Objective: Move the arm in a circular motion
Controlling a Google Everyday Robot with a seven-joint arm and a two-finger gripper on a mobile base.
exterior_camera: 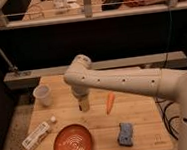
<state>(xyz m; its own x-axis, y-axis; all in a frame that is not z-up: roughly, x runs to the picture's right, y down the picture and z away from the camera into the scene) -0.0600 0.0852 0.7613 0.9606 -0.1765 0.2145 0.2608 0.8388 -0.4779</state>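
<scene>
The cream-white arm (pixel 123 81) reaches in from the right across the wooden table (pixel 142 119), with small dark dots along its thick segment. Its rounded joint sits over the table's middle left. The gripper (pixel 83 105) is the short beige tip hanging straight down from that joint, well above the tabletop, between the white cup and the carrot.
On the table: a white cup (pixel 43 95) at the left, an orange carrot (pixel 109 102) right of the gripper, an orange ribbed plate (pixel 73 142) at the front, a white-labelled bottle (pixel 36 136) with a white cap (pixel 53 120) front left, a blue sponge (pixel 126 134) front right. Dark railing behind.
</scene>
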